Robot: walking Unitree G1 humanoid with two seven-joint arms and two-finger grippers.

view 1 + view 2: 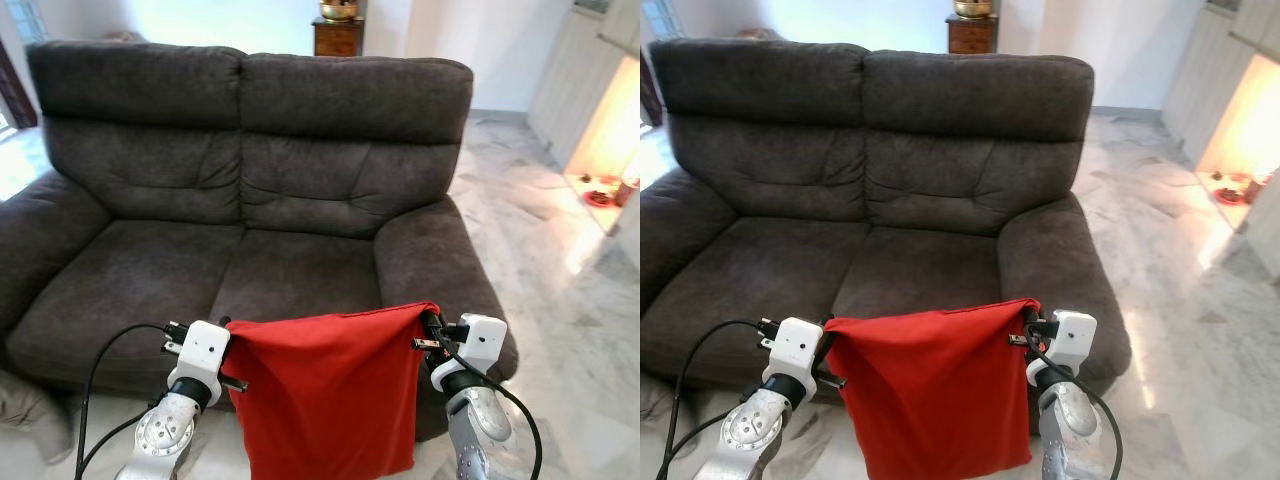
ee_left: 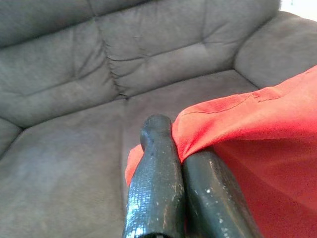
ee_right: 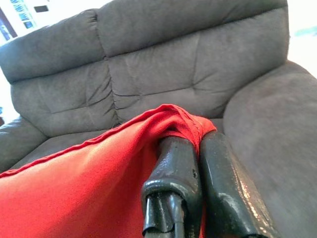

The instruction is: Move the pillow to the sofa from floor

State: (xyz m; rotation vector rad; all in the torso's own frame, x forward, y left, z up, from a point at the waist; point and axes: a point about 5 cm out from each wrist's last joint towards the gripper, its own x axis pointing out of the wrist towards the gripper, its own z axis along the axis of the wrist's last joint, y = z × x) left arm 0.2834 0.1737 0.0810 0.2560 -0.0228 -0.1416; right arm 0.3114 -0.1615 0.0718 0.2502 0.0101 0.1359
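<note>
Red pillow [image 1: 330,395] before grey sofa [image 1: 250,190]

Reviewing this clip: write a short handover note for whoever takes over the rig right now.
Left gripper: shut on one top corner of the red pillow.
Right gripper: shut on the other top corner.
The pillow hangs between the two grippers, lifted in front of the dark grey sofa, just short of the seat's front edge.
Done: pillow lifted.
Left: carry it forward over the seat, set it down, open both sets of fingers.
</note>
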